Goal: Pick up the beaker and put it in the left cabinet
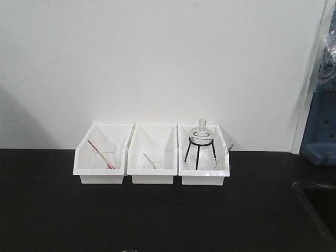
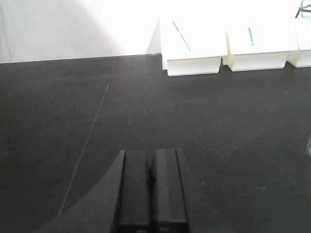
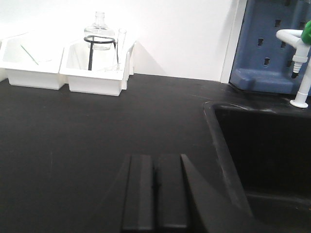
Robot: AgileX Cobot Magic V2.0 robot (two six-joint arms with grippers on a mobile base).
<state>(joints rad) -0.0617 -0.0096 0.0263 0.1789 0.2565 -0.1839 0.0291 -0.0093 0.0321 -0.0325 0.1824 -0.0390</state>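
My left claw (image 2: pixel 151 154) and right claw (image 3: pixel 155 159) each hang low and level over the black surface (image 1: pixel 157 220), fingers pressed together on nothing, pointing straight ahead. A black sink (image 3: pixel 272 145) drops away beside my right claw. At the front view's bottom edge a sliver of clear glass (image 1: pixel 128 250) shows, too cropped to identify. At the surface's far edge three white trays sit side by side. The left tray (image 1: pixel 100 177) holds a beaker (image 1: pixel 106 156) with a pink rod (image 1: pixel 98 149) leaning in it. The middle tray (image 1: pixel 152 177) holds a smaller beaker (image 1: pixel 154 163) with a green rod (image 1: pixel 149 159). The right tray (image 1: pixel 203 178) (image 1: pixel 191 155) holds a round flask (image 1: pixel 201 134) on a black tripod, plus a test tube (image 3: pixel 120 46). Which beaker is the task's I cannot tell.
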